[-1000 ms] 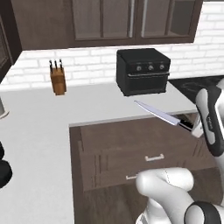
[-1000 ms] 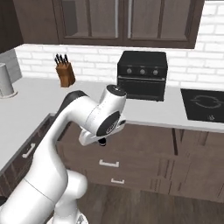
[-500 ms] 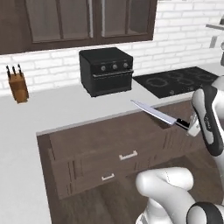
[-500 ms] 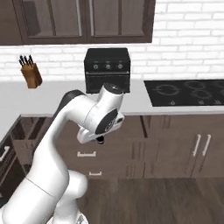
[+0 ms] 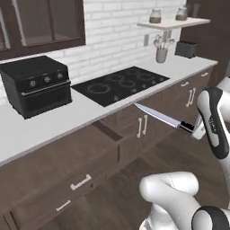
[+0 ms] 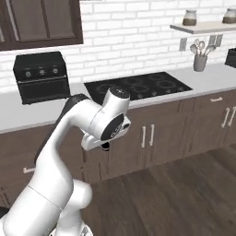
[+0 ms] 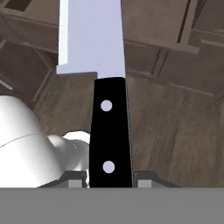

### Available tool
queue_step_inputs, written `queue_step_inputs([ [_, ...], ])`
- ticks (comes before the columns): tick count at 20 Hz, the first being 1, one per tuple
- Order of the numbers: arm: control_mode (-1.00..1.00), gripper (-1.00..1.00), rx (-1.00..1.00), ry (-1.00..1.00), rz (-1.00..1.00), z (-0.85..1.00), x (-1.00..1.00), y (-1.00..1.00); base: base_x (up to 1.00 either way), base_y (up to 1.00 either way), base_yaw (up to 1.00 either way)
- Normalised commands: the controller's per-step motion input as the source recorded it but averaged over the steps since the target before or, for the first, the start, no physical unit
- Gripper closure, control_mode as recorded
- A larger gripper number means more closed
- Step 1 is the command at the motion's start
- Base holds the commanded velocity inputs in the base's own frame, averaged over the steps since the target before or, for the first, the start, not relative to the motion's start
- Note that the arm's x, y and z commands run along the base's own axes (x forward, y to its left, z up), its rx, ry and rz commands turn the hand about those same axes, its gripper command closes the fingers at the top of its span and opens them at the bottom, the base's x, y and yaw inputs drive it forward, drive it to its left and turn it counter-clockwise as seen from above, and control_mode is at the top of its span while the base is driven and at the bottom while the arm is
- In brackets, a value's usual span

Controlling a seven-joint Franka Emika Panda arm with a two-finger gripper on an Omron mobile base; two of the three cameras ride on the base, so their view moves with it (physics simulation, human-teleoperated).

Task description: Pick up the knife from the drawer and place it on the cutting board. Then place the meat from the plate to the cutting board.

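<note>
Knife (image 5: 162, 118) is in the gripper (image 5: 194, 130), jaws clenched on its black handle, blade sticking out level over the floor in front of the cabinets, tip aimed toward the counter edge; hand view shows the handle (image 7: 110, 140) running straight up between the tips, blade wide above it

Risks, judged from this moment: grip sits at the very butt of the handle with the whole blade cantilevered out, so a fast swing or base turn could let it pivot or slip in the jaws; the long tip could also clip a cabinet front or the counter lip if the arm sweeps low. Cutting board, plate and meat can't be spotted in these frames, so the placement target isn't confirmed and the carry probably has some way to go (a blind put-down would be the worst case)

Left to right in the left base view: black toaster oven (image 5: 37, 84) on the pale counter (image 5: 54, 123), the drawer (image 5: 63, 179) below it looking pulled out with panelled front, black cooktop (image 5: 121, 84) in the middle, utensil holder (image 5: 161, 53) near the wall, toaster (image 5: 186, 48) far right under a shelf with jars (image 5: 156, 16)

Nothing stands directly in the blade's line now; cabinet doors and handles just beyond the tip are the nearest obstruction
</note>
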Motion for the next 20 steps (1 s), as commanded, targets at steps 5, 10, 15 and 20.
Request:
queue_step_inputs([
  [5, 1.0, 1.0, 0.0, 0.0, 0.0, 0.0, 0.0, 0.0, -0.01, -0.67, -0.52],
  [10, 1.0, 1.0, 0.0, 0.0, 0.0, 0.0, 0.0, 0.0, -0.04, -0.65, -0.52],
  [15, 1.0, 1.0, 0.0, 0.0, 0.0, 0.0, 0.0, 0.0, 0.0, -0.53, -0.53],
  [20, 1.0, 1.0, 0.0, 0.0, 0.0, 0.0, 0.0, 0.0, 0.0, -0.46, -0.52],
])
